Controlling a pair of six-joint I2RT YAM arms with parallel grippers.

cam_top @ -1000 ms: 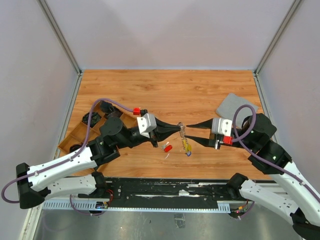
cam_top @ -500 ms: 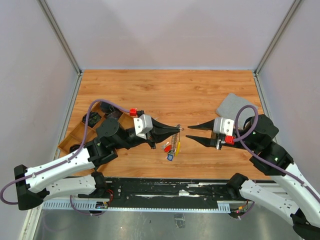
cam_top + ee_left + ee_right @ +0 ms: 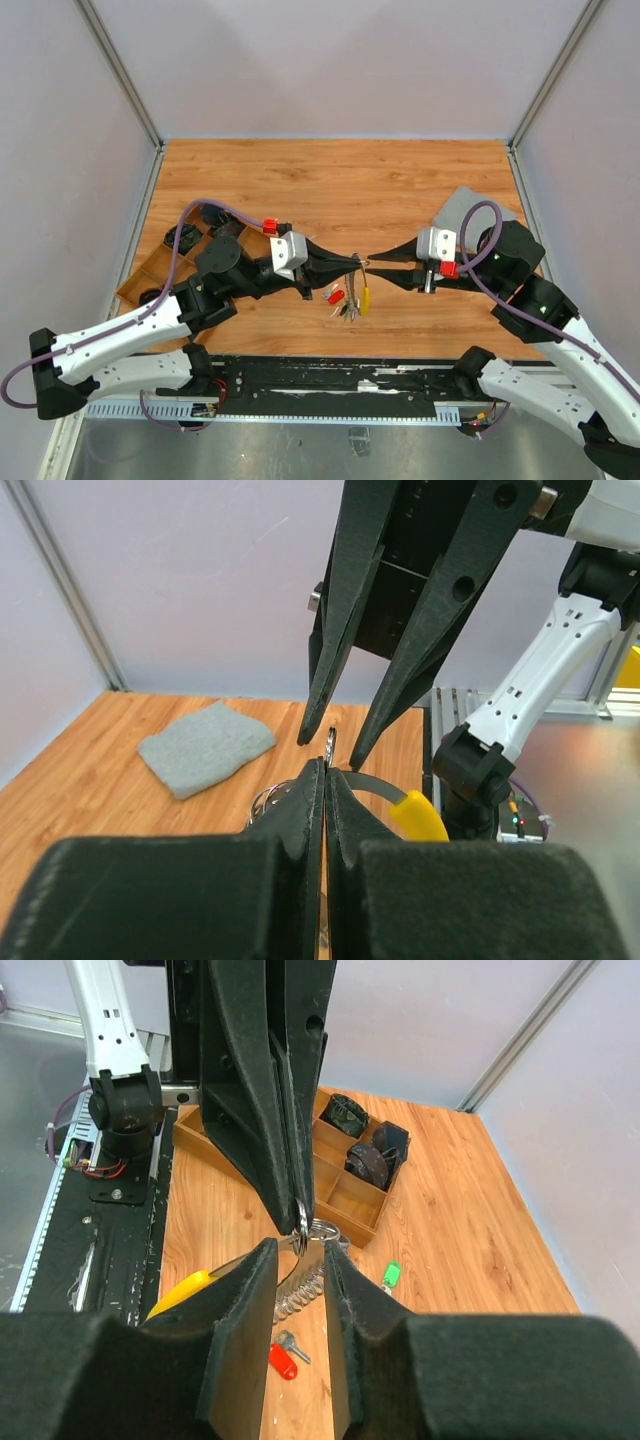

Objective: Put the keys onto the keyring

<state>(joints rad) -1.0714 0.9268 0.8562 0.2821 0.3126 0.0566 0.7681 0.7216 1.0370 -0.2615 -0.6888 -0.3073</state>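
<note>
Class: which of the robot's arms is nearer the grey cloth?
Right. The right arm overlaps the near edge of the grey cloth in the top view; the left arm reaches in from the opposite side, by the wooden tray.

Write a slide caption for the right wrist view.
Open right pincer straddles the keyring pinched by the left pincer; red key and green key lie on the table.

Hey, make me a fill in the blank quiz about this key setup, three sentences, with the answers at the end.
The shut tool pinching the keyring belongs to the ___ arm.
On the table lie a green key and a second loose key whose head is ___.
The cloth at the table's far right is ___ in colour.
Missing words: left; red; grey.
</note>
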